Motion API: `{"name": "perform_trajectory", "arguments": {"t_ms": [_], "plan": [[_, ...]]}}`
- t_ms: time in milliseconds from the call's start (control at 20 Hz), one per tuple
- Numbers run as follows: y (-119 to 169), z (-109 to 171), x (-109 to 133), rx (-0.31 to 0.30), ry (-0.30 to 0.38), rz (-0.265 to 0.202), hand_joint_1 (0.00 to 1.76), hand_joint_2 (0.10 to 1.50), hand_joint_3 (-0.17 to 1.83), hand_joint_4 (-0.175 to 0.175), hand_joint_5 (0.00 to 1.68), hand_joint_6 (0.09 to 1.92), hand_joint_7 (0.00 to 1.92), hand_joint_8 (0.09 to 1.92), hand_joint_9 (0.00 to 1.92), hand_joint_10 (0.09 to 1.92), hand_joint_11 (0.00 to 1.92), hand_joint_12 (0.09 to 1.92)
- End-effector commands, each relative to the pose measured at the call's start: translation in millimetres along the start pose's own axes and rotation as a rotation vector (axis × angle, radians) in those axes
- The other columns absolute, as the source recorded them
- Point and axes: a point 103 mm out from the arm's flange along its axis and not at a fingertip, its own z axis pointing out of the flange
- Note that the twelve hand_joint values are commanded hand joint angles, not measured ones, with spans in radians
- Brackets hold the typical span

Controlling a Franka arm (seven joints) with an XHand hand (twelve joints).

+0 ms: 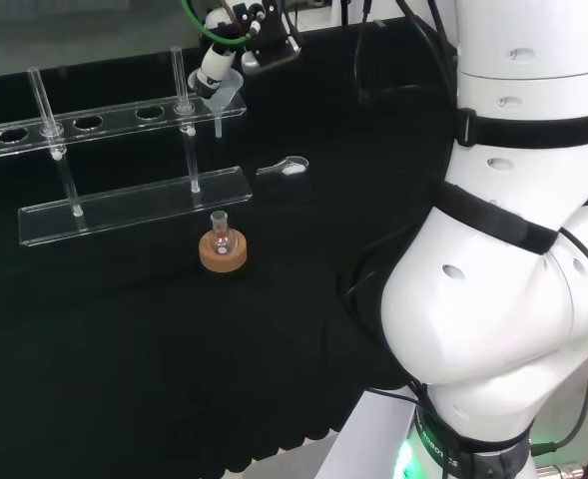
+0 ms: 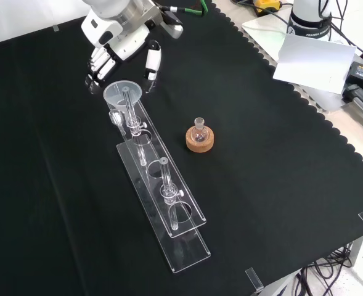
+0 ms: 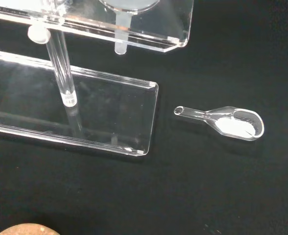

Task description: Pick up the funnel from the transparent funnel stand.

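Funnel (image 2: 121, 94) seated in end hole of clear funnel stand (image 2: 169, 213), stem hanging below the top plate. Hand (image 2: 116, 52) just beyond it in front view, fingers relaxed and apart, holding nothing. Small flask (image 2: 199, 130) on cork ring (image 2: 200, 139) beside the stand. Clear scoop (image 3: 229, 122) with white powder on the surface (image 2: 280, 185) near stand's base.
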Motion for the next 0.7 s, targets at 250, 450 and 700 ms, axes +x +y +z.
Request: {"name": "perform_trajectory", "arguments": {"t_ms": [250,450,700], "plan": [[13,8,2,0.014,0.018,-0.018,0.61,0.93,-0.17,0.018,0.18,0.09,0.0,0.49,0.2,0.81,0.39,1.43],[16,10,3,0.022,0.026,-0.03,0.61,0.92,-0.17,0.017,0.17,0.09,0.0,0.49,0.21,0.82,0.4,1.43],[19,13,3,0.029,0.017,-0.025,0.62,0.91,-0.17,0.016,0.16,0.09,0.0,0.49,0.22,0.83,0.42,1.43]]}}
